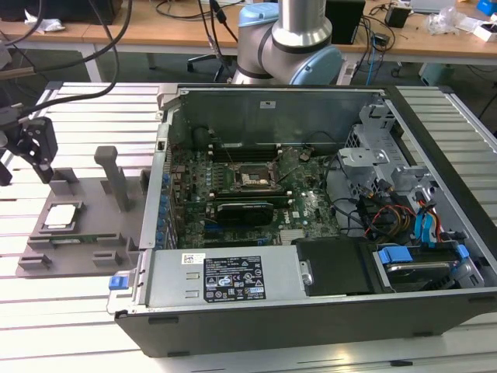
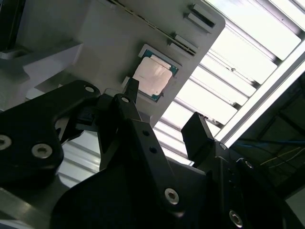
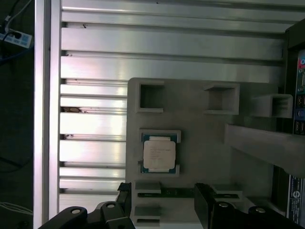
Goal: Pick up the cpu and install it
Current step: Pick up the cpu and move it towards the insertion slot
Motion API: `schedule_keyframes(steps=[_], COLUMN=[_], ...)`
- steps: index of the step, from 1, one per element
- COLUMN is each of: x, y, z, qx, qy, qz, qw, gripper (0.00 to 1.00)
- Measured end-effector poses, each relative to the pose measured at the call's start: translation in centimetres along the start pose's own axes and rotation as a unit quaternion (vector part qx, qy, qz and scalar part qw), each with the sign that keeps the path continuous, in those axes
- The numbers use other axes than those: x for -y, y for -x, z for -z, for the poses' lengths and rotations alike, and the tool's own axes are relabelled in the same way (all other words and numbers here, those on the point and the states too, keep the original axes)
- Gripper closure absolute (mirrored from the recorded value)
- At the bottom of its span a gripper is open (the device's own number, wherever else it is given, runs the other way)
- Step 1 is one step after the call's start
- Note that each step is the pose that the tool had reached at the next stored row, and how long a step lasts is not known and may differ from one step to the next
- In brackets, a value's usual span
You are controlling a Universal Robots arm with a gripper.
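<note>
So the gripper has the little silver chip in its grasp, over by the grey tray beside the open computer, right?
Not quite. The gripper is open and holds nothing; the cpu lies in its recess in the grey tray, beside the open computer. The first wrist view shows it.

The small square cpu (image 3: 159,156) has a silvery-grey metal top, smooth with a dull satin sheen, and a pale rim. The grey moulded plastic tray (image 3: 195,138) under it is matt and faintly grainy. The ribbed silver metal table (image 1: 85,109), at the exterior view's left, is brushed and glares brightly. The black gripper (image 2: 163,107) looks matt — its screw heads shiny steel. The open computer case (image 1: 272,109) shows bare, dull sheet metal inside.
</note>
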State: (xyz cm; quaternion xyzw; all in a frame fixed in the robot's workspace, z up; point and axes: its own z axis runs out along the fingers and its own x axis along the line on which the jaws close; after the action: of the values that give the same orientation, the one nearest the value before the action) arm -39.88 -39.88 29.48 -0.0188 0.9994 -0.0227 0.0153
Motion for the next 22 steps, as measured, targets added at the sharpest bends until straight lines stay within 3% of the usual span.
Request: schedule_keyframes(steps=[22], x=[-0.01], y=[0.65], z=[-0.82], qx=[0.0003], qy=[-0.0001], qz=[0.008], qw=[1.0000], gripper=[0.36])
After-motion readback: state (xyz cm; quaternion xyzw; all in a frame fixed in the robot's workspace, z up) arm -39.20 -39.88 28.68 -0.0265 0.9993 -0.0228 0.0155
